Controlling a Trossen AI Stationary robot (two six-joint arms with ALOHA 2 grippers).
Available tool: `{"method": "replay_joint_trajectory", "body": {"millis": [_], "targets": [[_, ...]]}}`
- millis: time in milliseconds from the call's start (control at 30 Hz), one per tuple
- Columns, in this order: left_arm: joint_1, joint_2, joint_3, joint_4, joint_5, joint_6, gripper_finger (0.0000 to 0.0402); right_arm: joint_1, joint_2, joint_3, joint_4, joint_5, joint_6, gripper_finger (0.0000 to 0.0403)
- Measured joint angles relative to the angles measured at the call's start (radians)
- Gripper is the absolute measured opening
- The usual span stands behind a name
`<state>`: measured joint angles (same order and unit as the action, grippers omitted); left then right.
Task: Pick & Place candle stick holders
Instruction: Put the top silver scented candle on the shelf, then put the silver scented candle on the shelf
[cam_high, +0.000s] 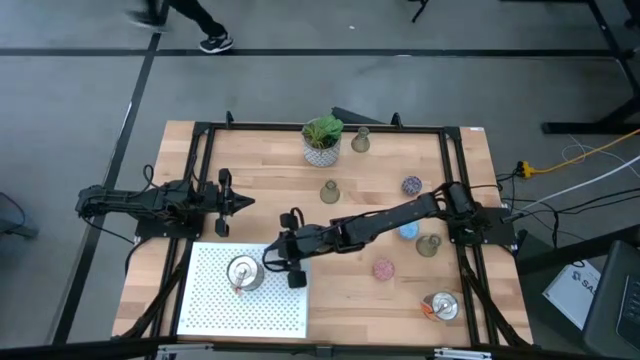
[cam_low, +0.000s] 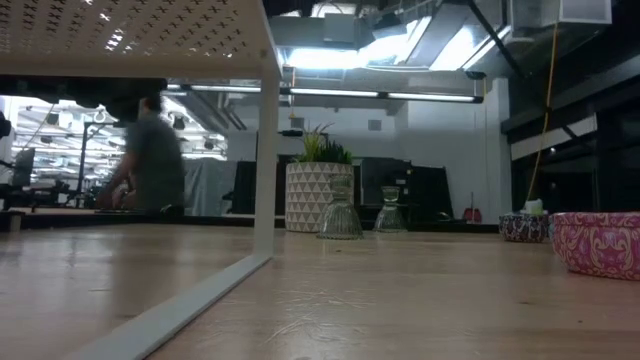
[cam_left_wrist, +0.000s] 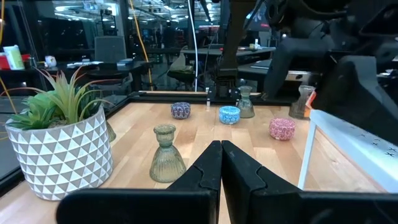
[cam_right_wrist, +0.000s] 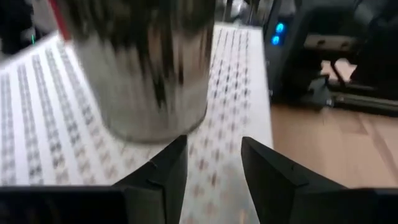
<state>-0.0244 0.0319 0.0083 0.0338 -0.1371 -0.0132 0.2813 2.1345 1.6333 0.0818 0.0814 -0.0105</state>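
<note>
The white perforated platform (cam_high: 240, 310) occupies the near-left part of the wooden table (cam_high: 270, 160). One shiny silver candle stick holder (cam_high: 243, 272) stands on it. The right gripper (cam_high: 272, 258) sits just beside that holder at the platform's edge, fingers parted, nothing between them; in the right wrist view the holder (cam_right_wrist: 140, 68) stands just ahead of the open fingers.

The left gripper (cam_high: 243, 202) waits over the left side of the table, fingers closed together and empty.

Remaining holders on the bare wood: a second silver holder (cam_high: 440, 306) near the front right, a pink holder (cam_high: 384, 269), a blue holder (cam_high: 408, 231), a speckled purple holder (cam_high: 412, 185) and three olive-grey holders (cam_high: 330, 191), (cam_high: 360, 141), (cam_high: 429, 245). The potted plant (cam_high: 322, 140) stands at the far edge.

Handling judgement: the silver holders appear rigid, smooth and slippery; grip across the body at mid-height. The olive-grey holders look like ribbed glass, likely fragile; grip the narrow neck.

Limits: the blue holder is partly covered by the right arm. The low view hides the platform's top surface.
</note>
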Motion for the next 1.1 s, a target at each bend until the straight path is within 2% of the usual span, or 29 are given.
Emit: {"method": "replay_joint_trajectory", "body": {"millis": [267,500,633,867,1100], "targets": [[0.000,0.000,0.000,0.000,0.000,0.000,0.0004,0.002,-0.132,0.000,-0.269,-0.063,-0.043,0.0153],[0.000,0.000,0.000,0.000,0.000,0.000,0.0004,0.001,-0.275,-0.008,-0.443,-0.045,-0.143,0.0153],[0.000,0.000,0.000,0.000,0.000,0.000,0.0004,-0.001,-0.363,-0.069,-0.545,0.024,-0.152,0.0153],[0.000,0.001,0.000,0.000,0.000,0.000,0.0004,-0.001,-0.564,-0.204,-0.657,0.031,-0.072,0.0153],[0.000,0.005,0.000,0.000,0.001,0.000,0.0004,0.015,-0.763,-0.315,-0.811,0.110,0.138,0.0153]]}}
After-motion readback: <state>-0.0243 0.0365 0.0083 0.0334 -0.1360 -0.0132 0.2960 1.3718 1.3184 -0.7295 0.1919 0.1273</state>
